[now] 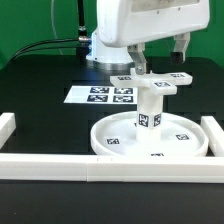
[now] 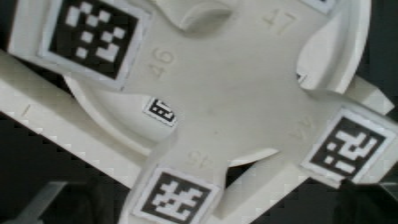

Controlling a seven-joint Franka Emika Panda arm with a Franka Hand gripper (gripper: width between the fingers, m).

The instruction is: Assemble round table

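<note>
Black and matte, the tabletop (image 1: 40, 100) fills most of the exterior view, and behind it we see a green backdrop (image 1: 40, 20). White border rails (image 1: 60, 166) run along the near edge and up both sides. The marker board (image 1: 105, 95) lies flat toward the far side, at the exterior view's left of the parts.

The round disc (image 1: 108, 142) sits on the table just inside the near rail, rim up. The short leg (image 1: 150, 112) stands upright at its middle, and the cross-shaped base (image 1: 155, 83) lies level on top of the leg, its arms spreading out to the sides.

The white arm (image 1: 130, 20) hangs over this stack, with the gripper (image 1: 160, 58) directly above the base. Its two light grey fingers stand apart and one reaches down close to the cross. In the exterior view we cannot tell whether they press on the part or hang free of it.

In the wrist view the cross-shaped base (image 2: 231, 100) fills nearly the whole picture at close range, pale grey-white plastic with a broad smooth hub. Black-and-white square tags (image 2: 93, 30) sit on all four of its arms, and a smaller one is near the hub. Slivers of the dark table (image 2: 36, 175) show between the arms. The two fingertips show at the bottom corners, wide apart, so this view shows them free of the part.
</note>
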